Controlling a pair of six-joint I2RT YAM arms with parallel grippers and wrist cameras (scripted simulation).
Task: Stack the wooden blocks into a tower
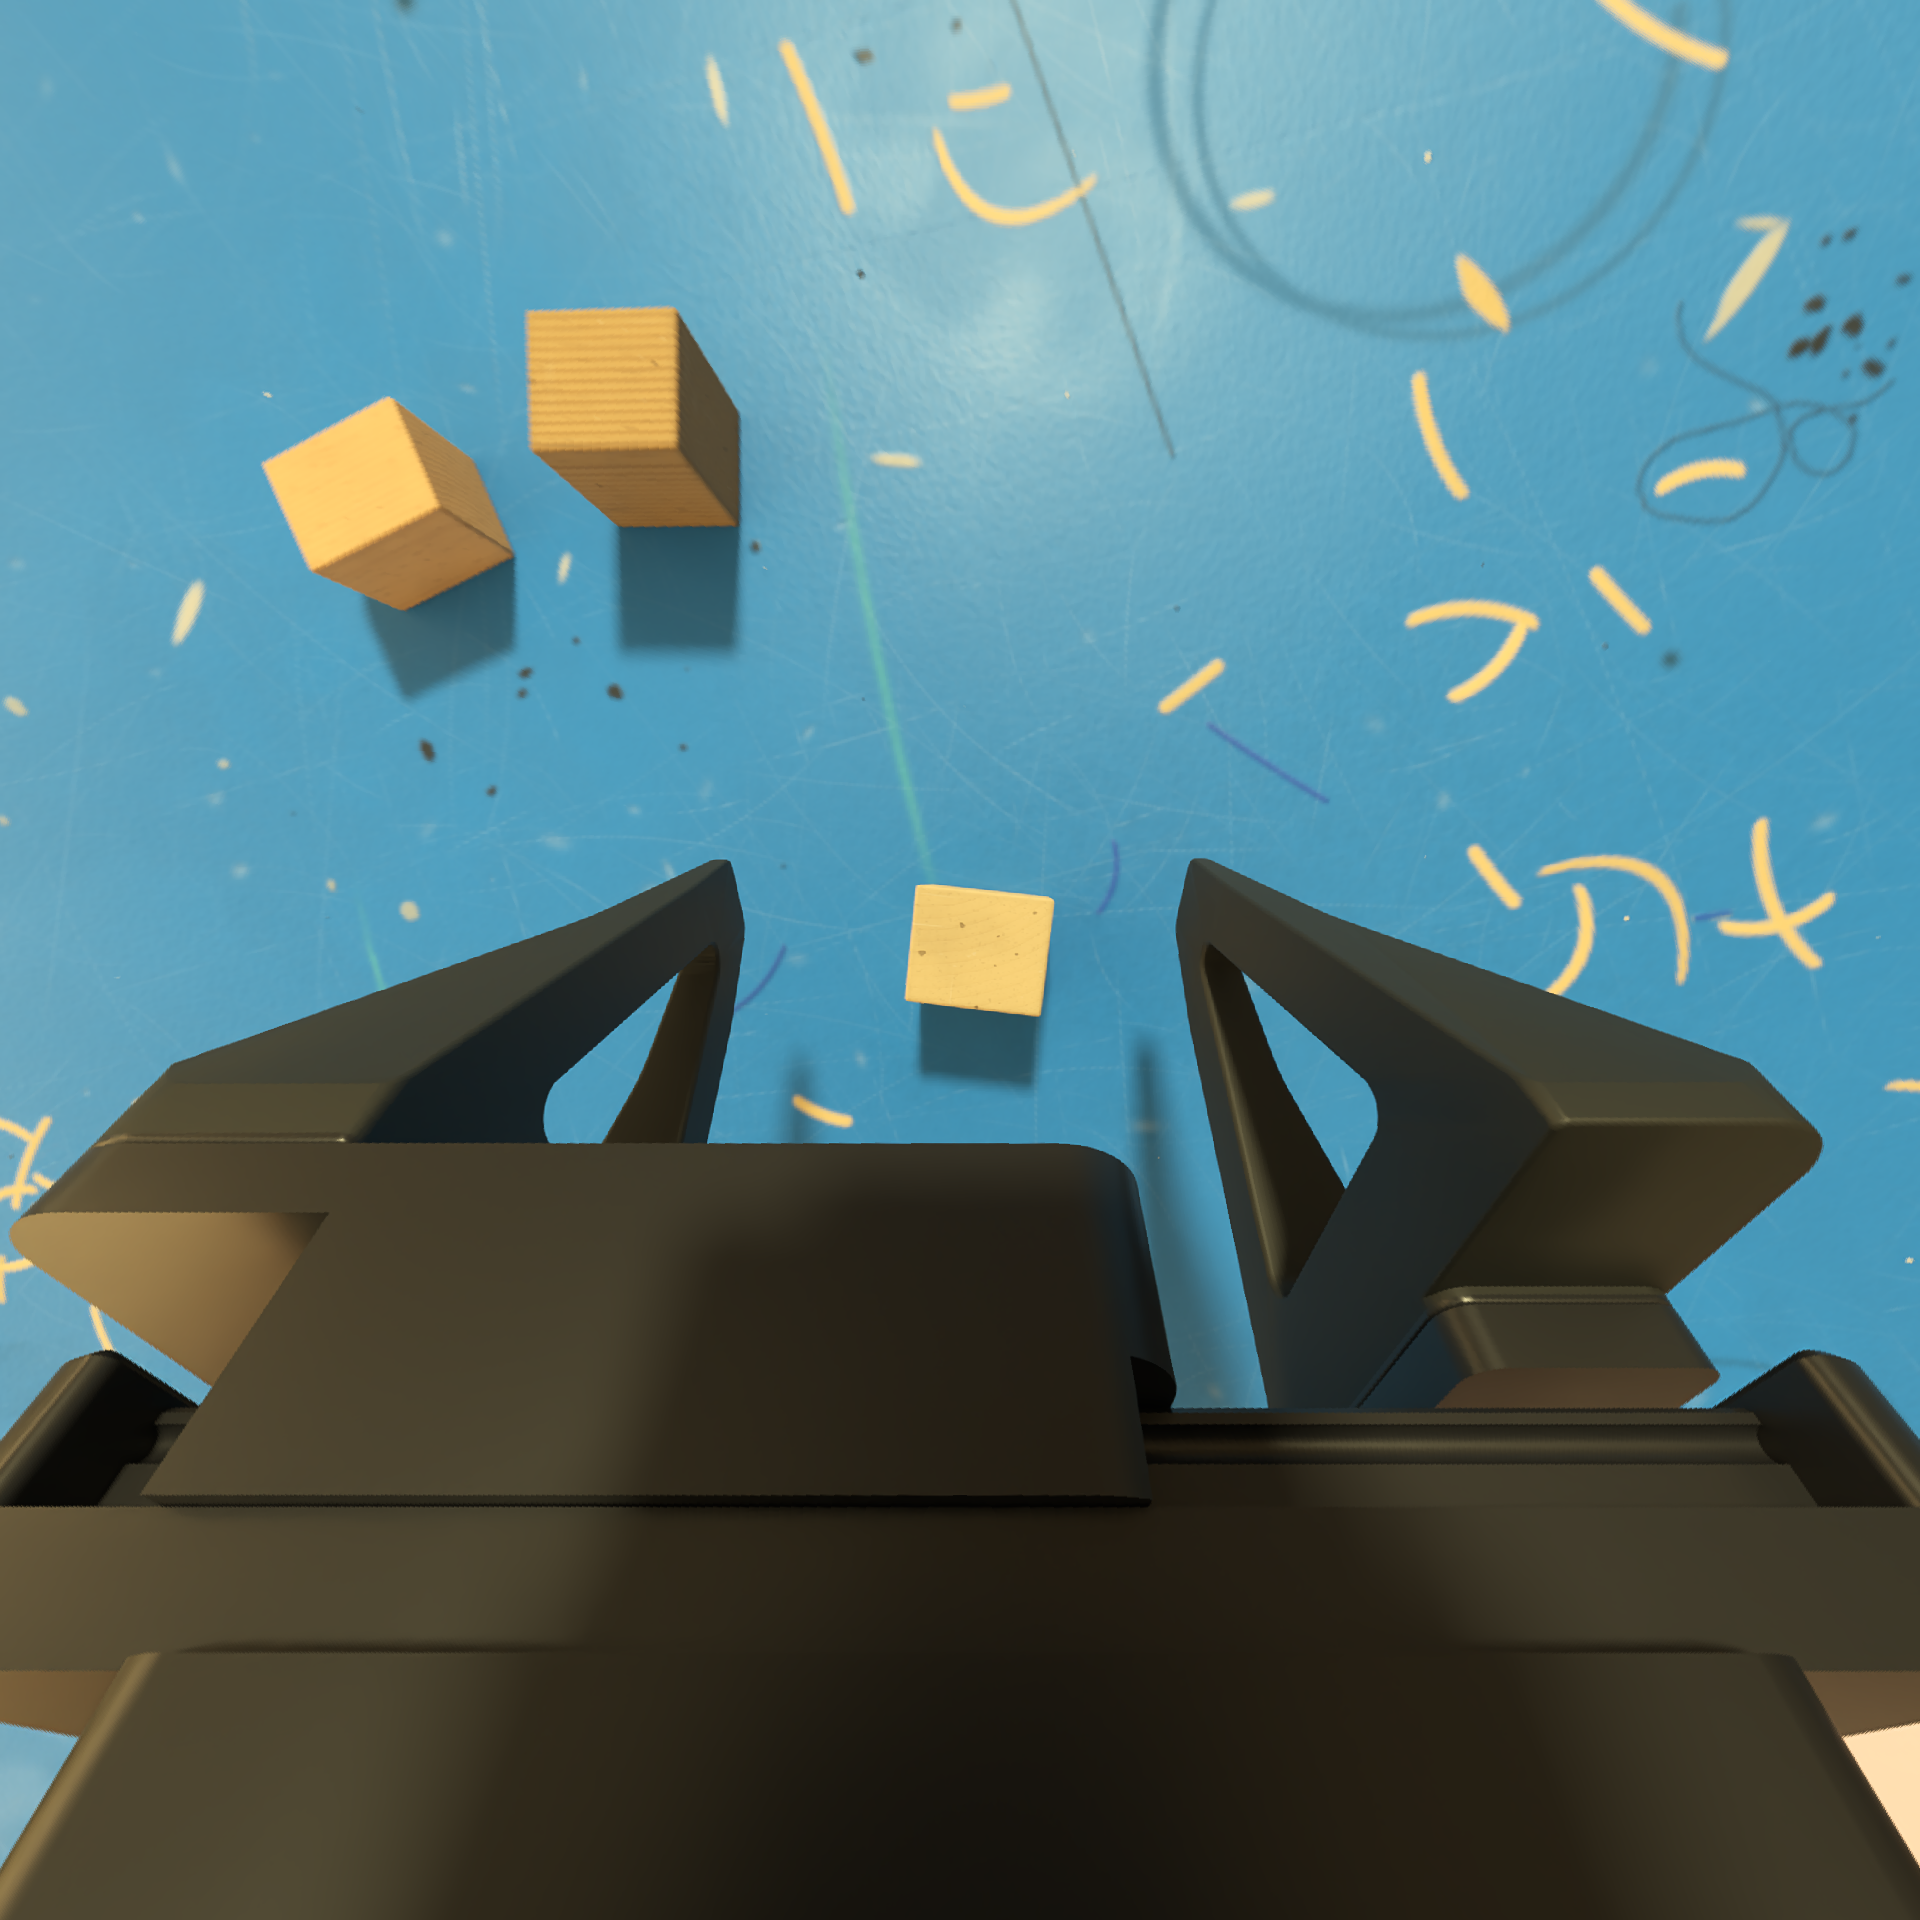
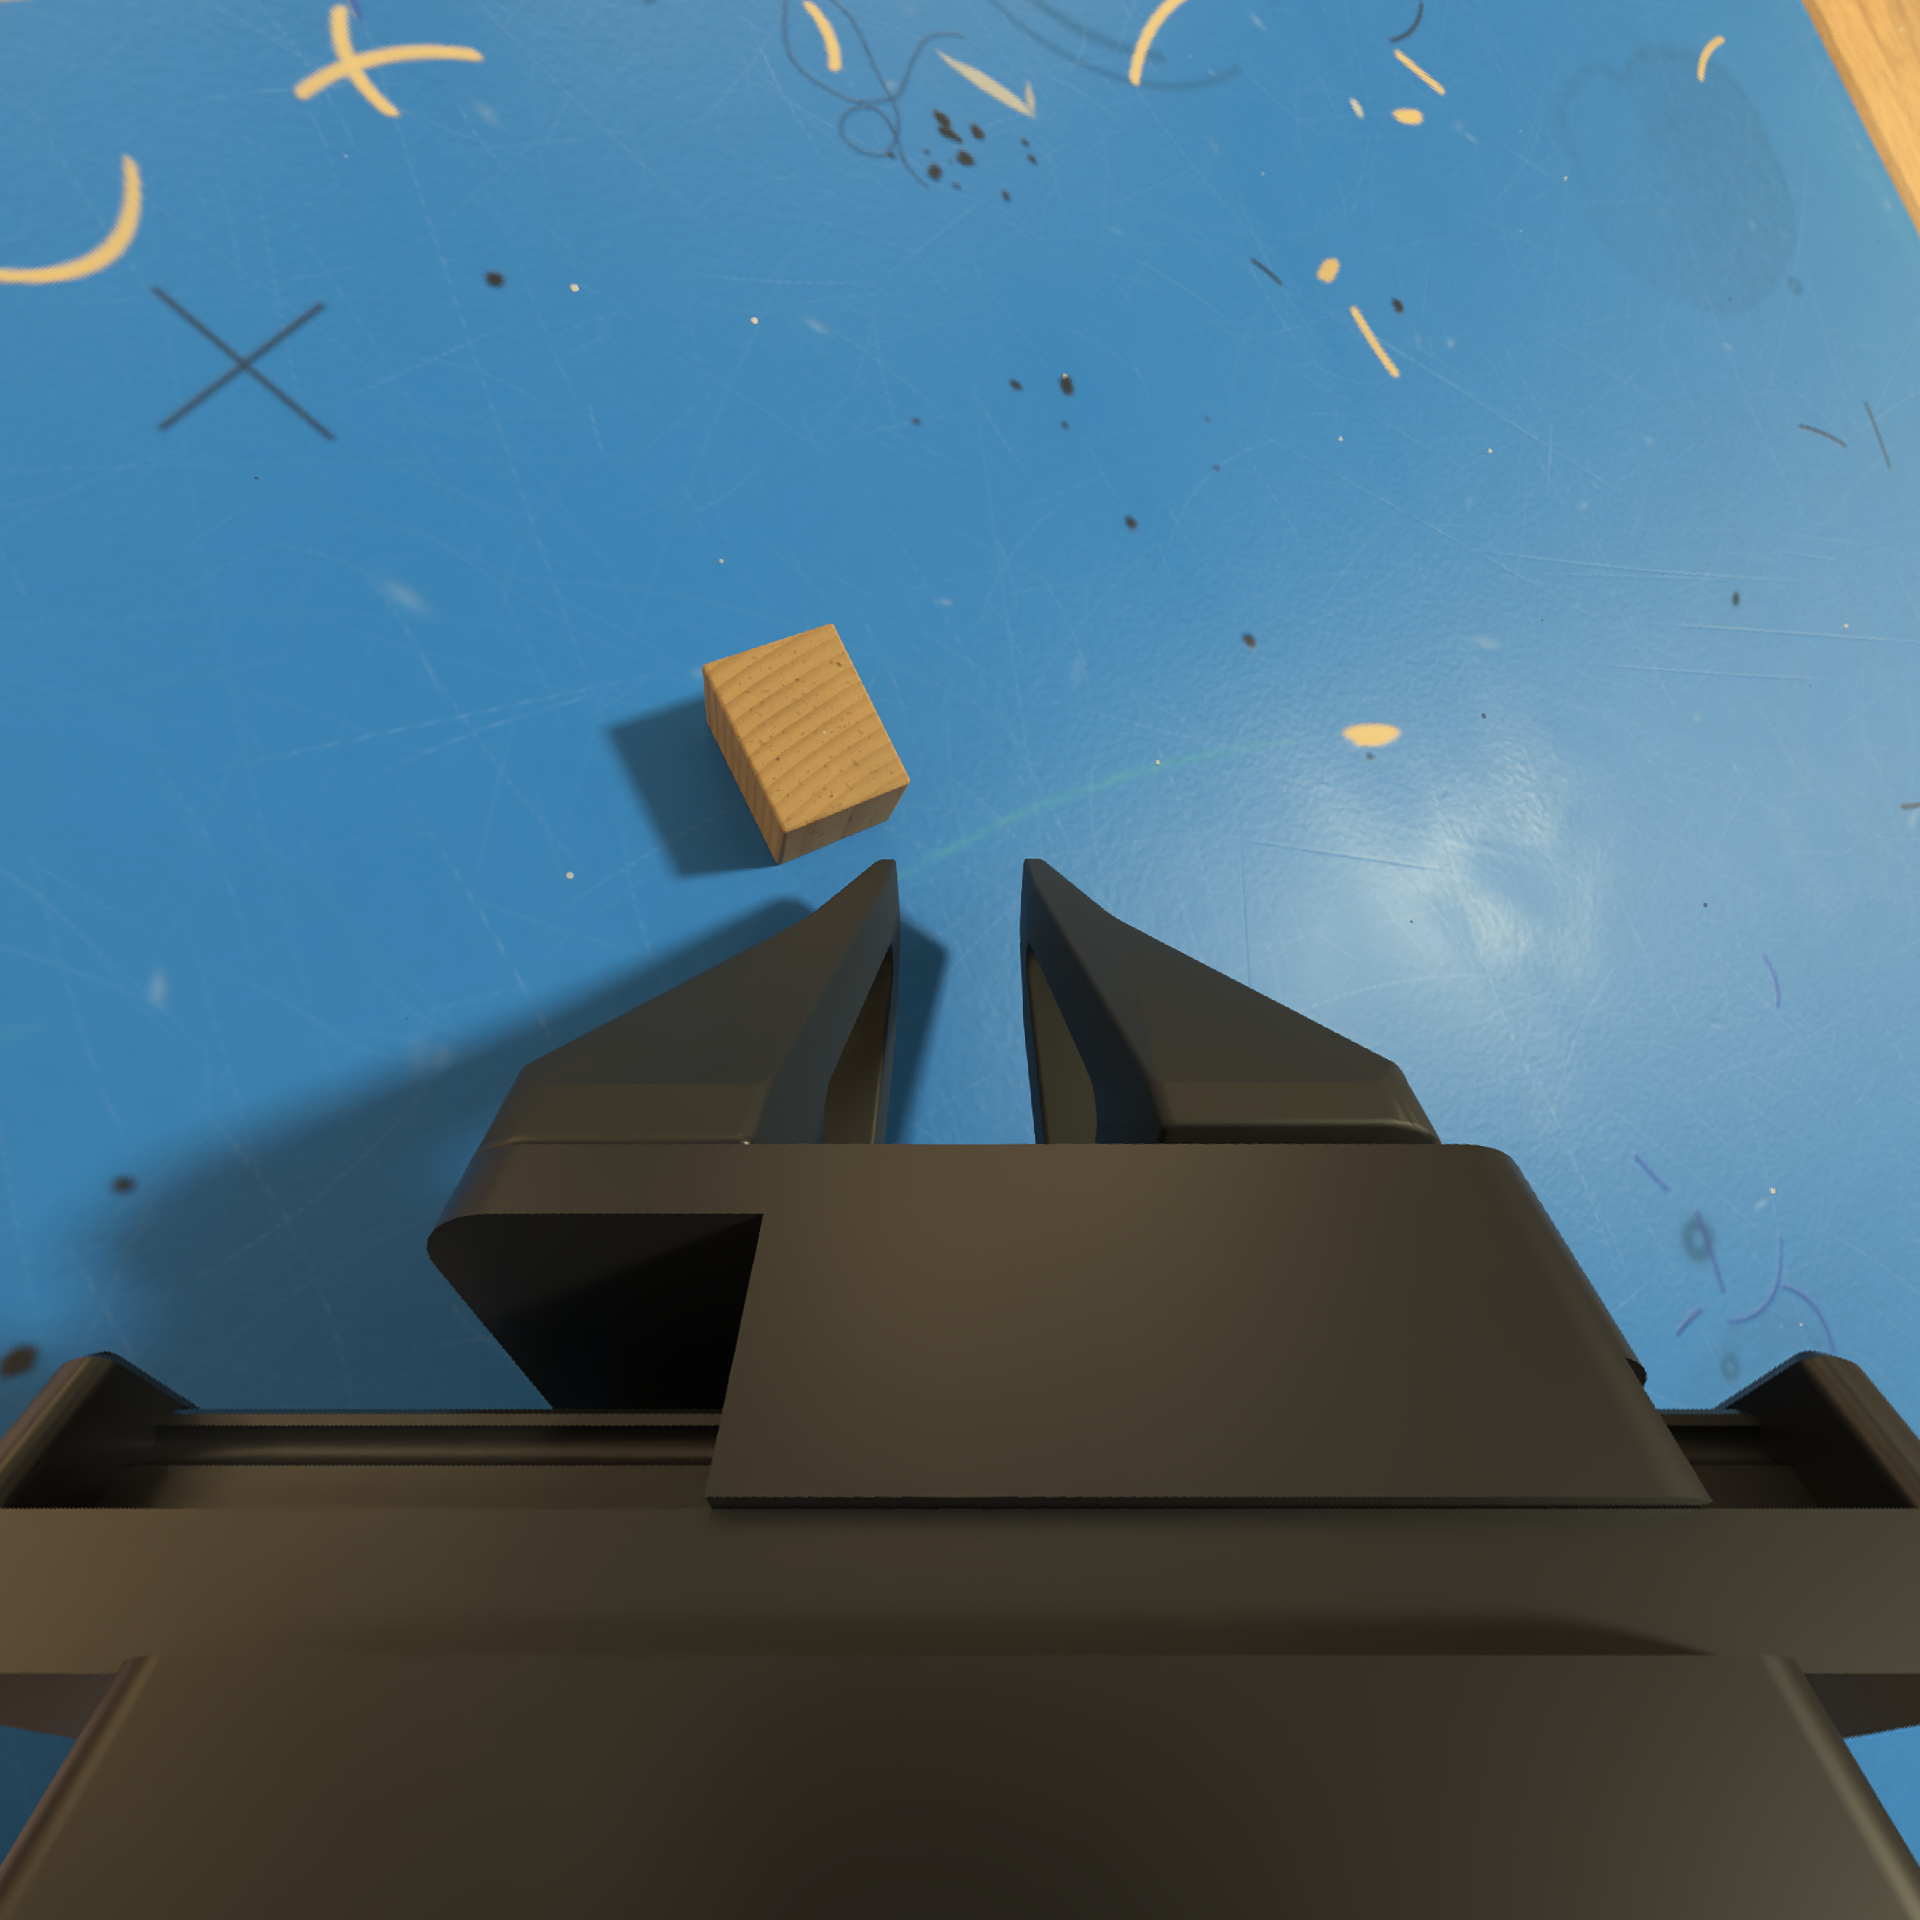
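Observation:
In the left wrist view, a small pale wooden block (image 1: pixel 979 950) lies on the blue mat (image 1: pixel 1039 520), below and between the fingers of my left gripper (image 1: pixel 958 871), which is wide open and empty above it. Two larger wooden blocks stand apart farther off to the left, one tilted (image 1: pixel 384 504) and one squarer (image 1: pixel 623 410). In the right wrist view, a wooden block (image 2: pixel 805 738) lies just ahead and left of my right gripper (image 2: pixel 959 868). Its fingers stand a narrow gap apart with nothing between them.
The blue mat (image 2: pixel 1247 520) is scratched and marked with yellow strokes and dark specks. A wooden table edge (image 2: pixel 1881 83) shows at the top right of the right wrist view.

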